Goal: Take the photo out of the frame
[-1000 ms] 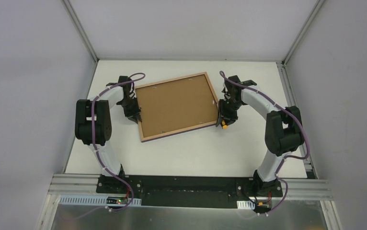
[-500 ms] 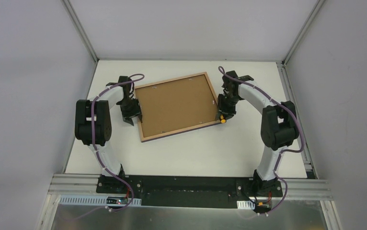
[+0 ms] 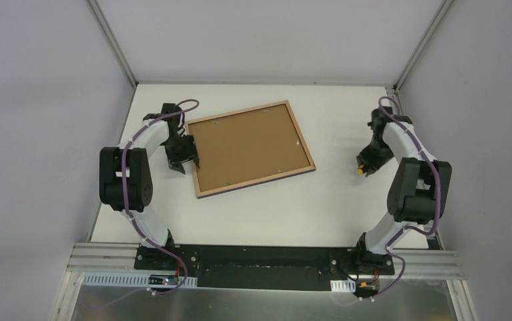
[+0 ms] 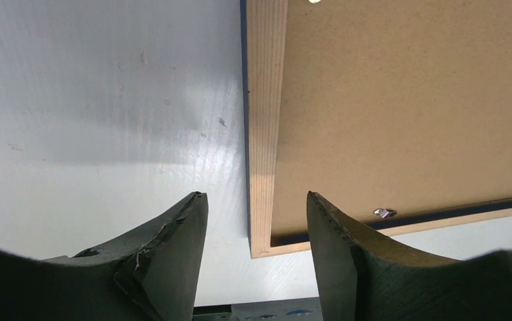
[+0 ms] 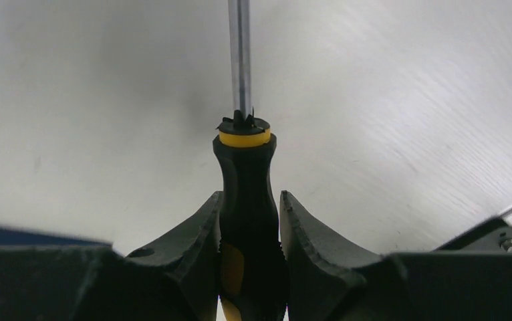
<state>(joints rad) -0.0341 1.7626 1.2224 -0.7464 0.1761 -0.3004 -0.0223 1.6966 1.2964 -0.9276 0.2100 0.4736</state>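
The frame (image 3: 257,182) lies face down mid-table, its light wood rim (image 4: 265,120) around the brown backing board (image 3: 250,147). The photo is hidden under that board. My left gripper (image 3: 184,159) hovers at the frame's left edge. It is open, and the rim's corner shows between the jaws (image 4: 257,207) with nothing gripped. A small metal tab (image 4: 385,212) sits by the lower rim. My right gripper (image 3: 368,162) is off to the right, well apart from the frame. It is shut on a black-and-yellow screwdriver (image 5: 246,180), whose steel shaft (image 5: 240,53) points away from the jaws.
The white table (image 3: 273,214) is boxed in by grey walls and aluminium rails (image 3: 410,60). The black base bar (image 3: 260,257) of both arms runs along the near edge. The right arm's elbow (image 3: 419,190) stands close to the right rail.
My left gripper has opened and risen slightly at the frame's left edge. My right arm has swung right, away from the frame's right edge, taking the screwdriver with it.
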